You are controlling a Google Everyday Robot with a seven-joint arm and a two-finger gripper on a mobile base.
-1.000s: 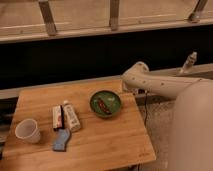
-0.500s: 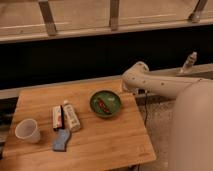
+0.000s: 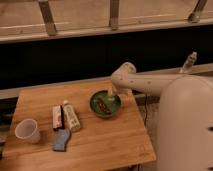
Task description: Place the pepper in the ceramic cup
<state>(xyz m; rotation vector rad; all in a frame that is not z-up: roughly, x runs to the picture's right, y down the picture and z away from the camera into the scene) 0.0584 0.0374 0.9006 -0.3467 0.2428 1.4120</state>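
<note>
The pepper, a small slender dark red piece, lies inside the green round bowl on the right part of the wooden table. The white ceramic cup stands upright at the table's left front, far from the bowl. My gripper hangs from the white arm at the bowl's far right rim, just above and beside the pepper.
A red-and-white flat packet and a pale bottle lying on its side are between cup and bowl. A blue object lies in front of them. My white arm and body fill the right side. A dark wall runs behind the table.
</note>
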